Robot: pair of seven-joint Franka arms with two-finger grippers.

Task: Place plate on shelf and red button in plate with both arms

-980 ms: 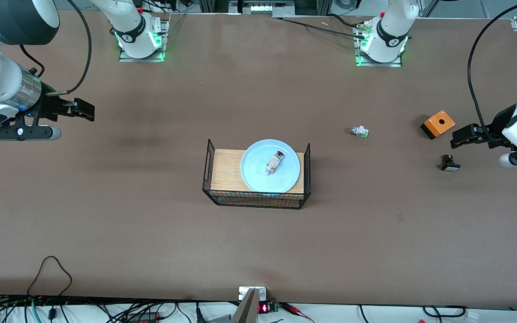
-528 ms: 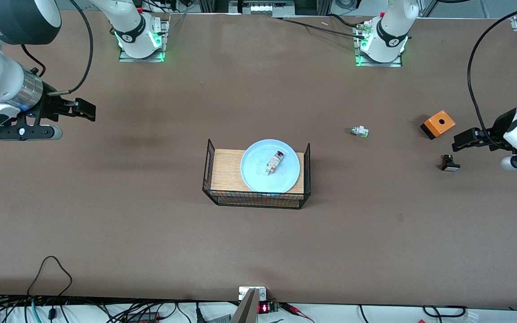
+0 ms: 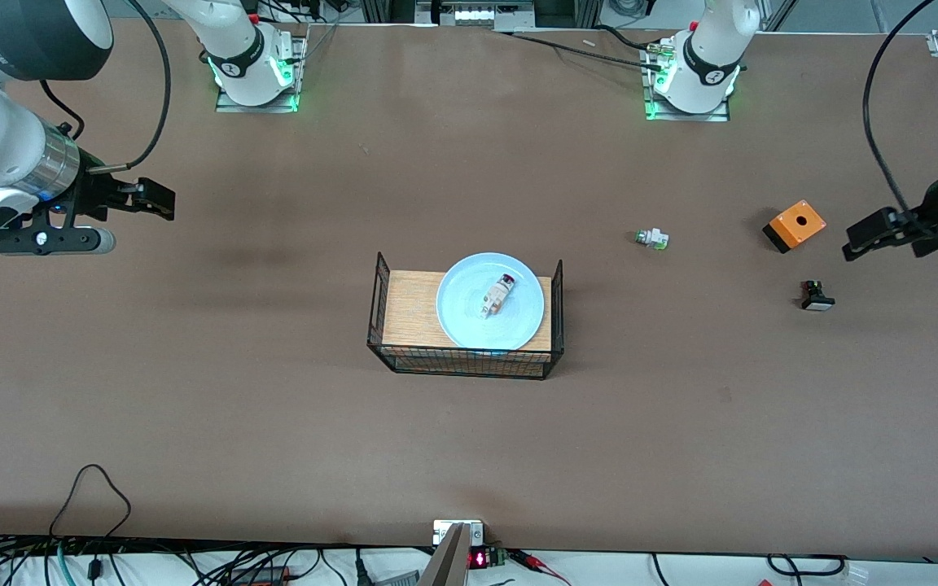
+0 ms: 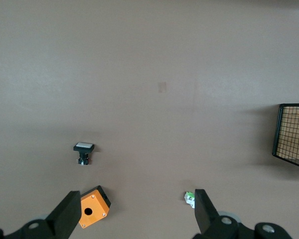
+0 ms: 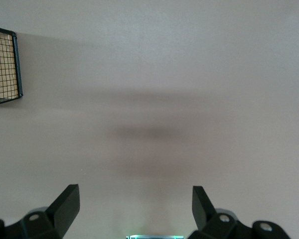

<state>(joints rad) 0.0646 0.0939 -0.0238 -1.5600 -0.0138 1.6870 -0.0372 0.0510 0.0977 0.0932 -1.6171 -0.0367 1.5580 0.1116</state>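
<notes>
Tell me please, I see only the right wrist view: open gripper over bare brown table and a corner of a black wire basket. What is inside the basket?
Observer: A round pale blue plate rests on the basket's wooden floor.
Operator: And the red button?
Observer: The small red-capped button with white body lies on that plate.
Operator: Where is the other arm?
Observer: The left gripper is open, empty, in the air at the left arm's end of the table, beside an orange box with a round hole.
Operator: Anything else there?
Observer: A small black part with white square cap lies nearer the front camera than the orange box.
</notes>
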